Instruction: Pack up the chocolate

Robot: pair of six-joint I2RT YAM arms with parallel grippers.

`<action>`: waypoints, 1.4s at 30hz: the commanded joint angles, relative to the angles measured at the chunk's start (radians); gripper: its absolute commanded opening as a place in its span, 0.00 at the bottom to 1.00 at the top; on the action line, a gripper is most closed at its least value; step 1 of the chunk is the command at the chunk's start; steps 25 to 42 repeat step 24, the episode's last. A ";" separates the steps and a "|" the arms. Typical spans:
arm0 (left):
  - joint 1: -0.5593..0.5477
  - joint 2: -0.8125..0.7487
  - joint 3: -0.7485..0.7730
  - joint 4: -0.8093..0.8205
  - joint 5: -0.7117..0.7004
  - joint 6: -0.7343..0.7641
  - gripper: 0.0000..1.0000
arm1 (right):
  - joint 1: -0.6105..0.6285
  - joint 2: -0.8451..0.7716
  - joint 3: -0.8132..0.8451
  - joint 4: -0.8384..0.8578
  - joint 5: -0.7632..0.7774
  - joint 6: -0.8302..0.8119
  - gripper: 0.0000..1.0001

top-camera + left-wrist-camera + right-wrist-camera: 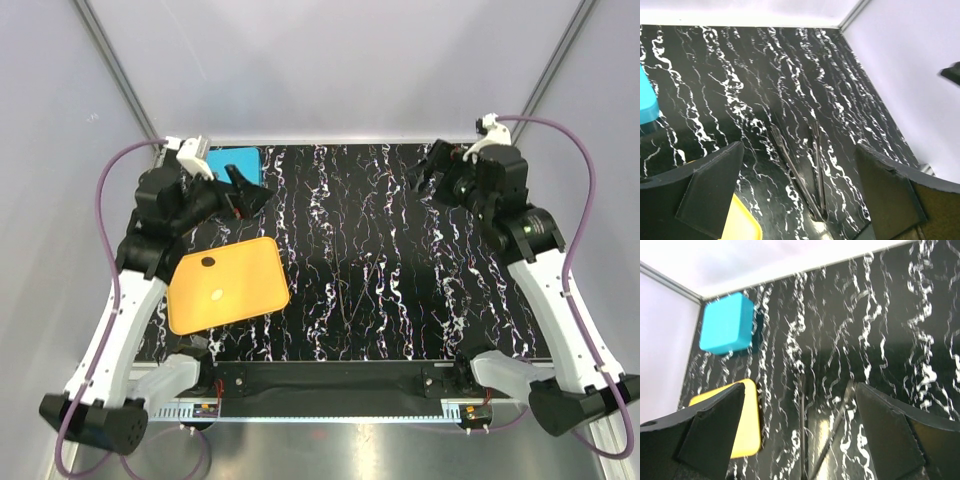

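Two chocolate pieces lie on the orange tray point(240, 290) at the left: a dark one point(208, 262) and a cream-white one point(217, 295). The closed teal box point(236, 159) stands at the back left corner, also in the right wrist view point(727, 323). My left gripper point(252, 190) hovers open between the box and the tray, nothing between its fingers point(715, 190). My right gripper point(425, 167) hangs open and empty over the back right of the table. The tray's corner shows in the left wrist view point(744, 226) and its edge in the right wrist view point(749, 430).
Thin metal tongs point(345, 298) lie on the black marbled table point(400, 260) near the middle, seen also below the left gripper point(800, 172) and from the right wrist point(802, 425). Grey walls close in the back and sides.
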 commanded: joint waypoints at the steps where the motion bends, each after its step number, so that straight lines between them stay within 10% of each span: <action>1: -0.002 -0.103 -0.045 0.064 0.044 -0.018 0.99 | 0.002 -0.058 -0.070 -0.009 0.002 0.018 1.00; 42: -0.002 -0.272 -0.144 0.017 0.004 -0.001 0.99 | 0.002 -0.222 -0.227 -0.003 -0.019 0.036 1.00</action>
